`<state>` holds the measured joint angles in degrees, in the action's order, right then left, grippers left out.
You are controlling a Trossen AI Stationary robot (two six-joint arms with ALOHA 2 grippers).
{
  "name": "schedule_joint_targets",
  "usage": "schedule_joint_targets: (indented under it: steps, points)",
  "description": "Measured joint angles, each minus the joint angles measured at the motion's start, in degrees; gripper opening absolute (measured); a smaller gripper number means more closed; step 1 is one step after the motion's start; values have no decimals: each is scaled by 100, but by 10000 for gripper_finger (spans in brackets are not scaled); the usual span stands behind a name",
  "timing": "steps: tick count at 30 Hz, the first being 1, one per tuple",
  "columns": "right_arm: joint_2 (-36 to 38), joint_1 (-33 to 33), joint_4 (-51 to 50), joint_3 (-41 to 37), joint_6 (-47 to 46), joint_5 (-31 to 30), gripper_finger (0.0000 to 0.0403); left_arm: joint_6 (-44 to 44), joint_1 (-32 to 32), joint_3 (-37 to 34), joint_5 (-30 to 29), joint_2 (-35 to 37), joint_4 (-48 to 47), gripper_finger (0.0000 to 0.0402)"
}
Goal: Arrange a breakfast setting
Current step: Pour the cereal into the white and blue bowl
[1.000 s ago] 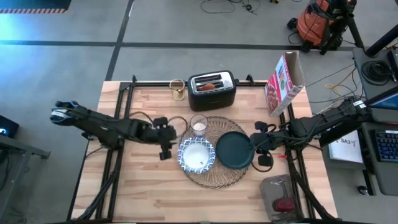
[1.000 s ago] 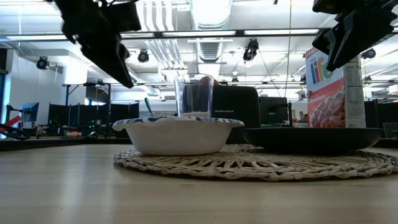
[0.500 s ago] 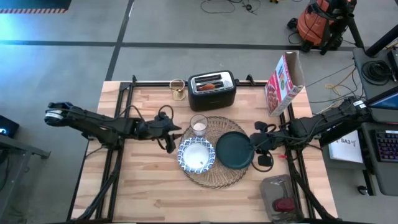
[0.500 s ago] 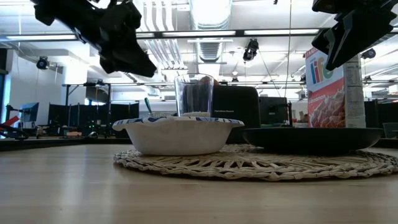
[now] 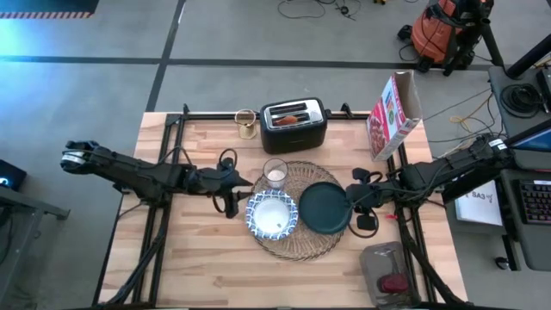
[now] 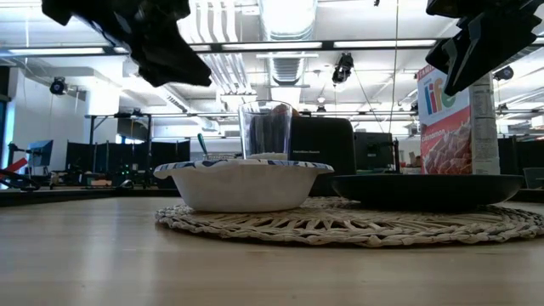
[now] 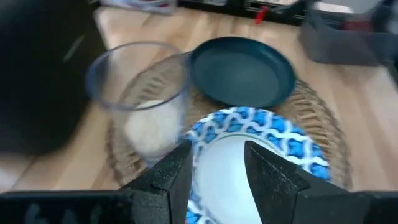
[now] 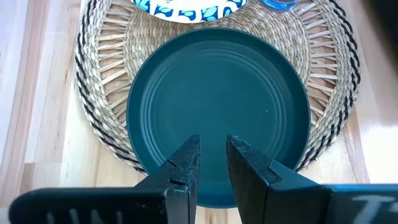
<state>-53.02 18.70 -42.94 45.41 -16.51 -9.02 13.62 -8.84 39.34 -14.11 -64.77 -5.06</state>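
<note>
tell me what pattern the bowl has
Blue-and-white swirls around the bowl rim, plain white inside; clearest in the left wrist view.

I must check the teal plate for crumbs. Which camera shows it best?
The right wrist view: the teal plate fills it, most of its inside visible. High view shows it small, left wrist blurred, low view only its edge.

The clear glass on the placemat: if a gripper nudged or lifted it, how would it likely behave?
The glass looks tall and narrow, on the uneven woven placemat, so a side nudge could tip it. Its smooth walls probably make it slippery and breakable. Being only partly full, it is likely light.

Overhead, table-level, two wrist views
</note>
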Motion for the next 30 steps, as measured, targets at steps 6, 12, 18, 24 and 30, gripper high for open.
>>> schedule_joint_targets:
  steps: [6,12,18,24,30]
  points:
    - [-1,1,-1,0,2,0,68,-265,130,31,229,120,-269,127]
    - [1,1,1,0,674,-4,68,-584,324,9,237,689,-766,118]
    - [1,1,270,2,2068,-21,68,-488,325,-54,203,1068,-777,109]
    - [0,2,1233,2,1336,0,68,-73,-161,-291,289,482,709,104]
    - [-11,2,2207,2,758,-7,68,232,-225,-567,446,293,1537,95]
